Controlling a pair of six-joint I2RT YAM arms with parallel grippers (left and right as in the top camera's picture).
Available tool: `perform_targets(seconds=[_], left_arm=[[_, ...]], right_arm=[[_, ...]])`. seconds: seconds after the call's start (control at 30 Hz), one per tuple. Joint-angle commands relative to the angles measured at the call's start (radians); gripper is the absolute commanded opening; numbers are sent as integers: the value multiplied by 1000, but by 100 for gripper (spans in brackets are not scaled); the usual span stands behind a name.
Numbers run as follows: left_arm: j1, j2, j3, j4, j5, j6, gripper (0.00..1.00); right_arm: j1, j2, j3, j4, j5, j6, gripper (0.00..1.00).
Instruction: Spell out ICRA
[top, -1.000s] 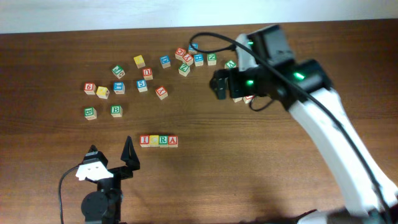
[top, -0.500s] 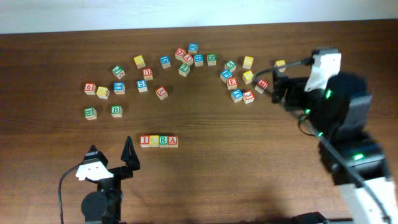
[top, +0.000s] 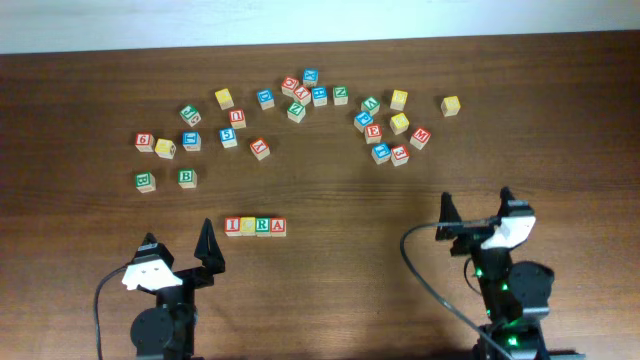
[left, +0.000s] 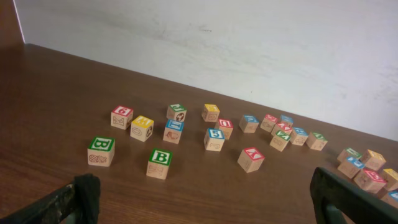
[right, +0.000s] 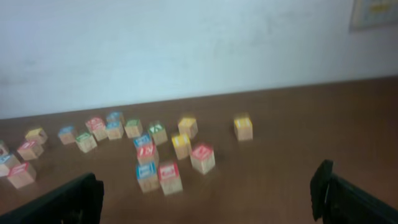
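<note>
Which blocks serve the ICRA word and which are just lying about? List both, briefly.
Job: the four-block row just right of the left gripper.
Lying about: left cluster, middle cluster, right cluster, lone yellow block.

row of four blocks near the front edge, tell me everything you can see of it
The row of four blocks lies on the brown wooden table: small pale wooden cubes touching side by side in a straight line. The end cubes have red tops, reading I and A; the middle two letters are too small to be sure of. It sits apart from the scattered blocks, near the open left gripper but not touching it.
</note>
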Motion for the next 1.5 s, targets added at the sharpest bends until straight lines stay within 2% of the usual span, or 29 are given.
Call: perform_targets(seconds=[0.0, 0.23, 0.27, 0.5, 1.47], left_arm=[[-3, -6, -1, -5, -4, 12, 99], [-3, -6, -1, -5, -4, 12, 99], [-3, -6, -1, -5, -4, 12, 99], [-3, -6, -1, -5, -4, 12, 99], [-3, -6, -1, -5, -4, 12, 99]], right_arm=[[-9, -69, -20, -108, 20, 44, 98], [-9, -245, -20, -455, 20, 37, 98], [-8, -275, -20, -463, 23, 29, 98], [-10, -503, -19, -448, 14, -75, 98], [-8, -500, -20, -461, 17, -69, 98]])
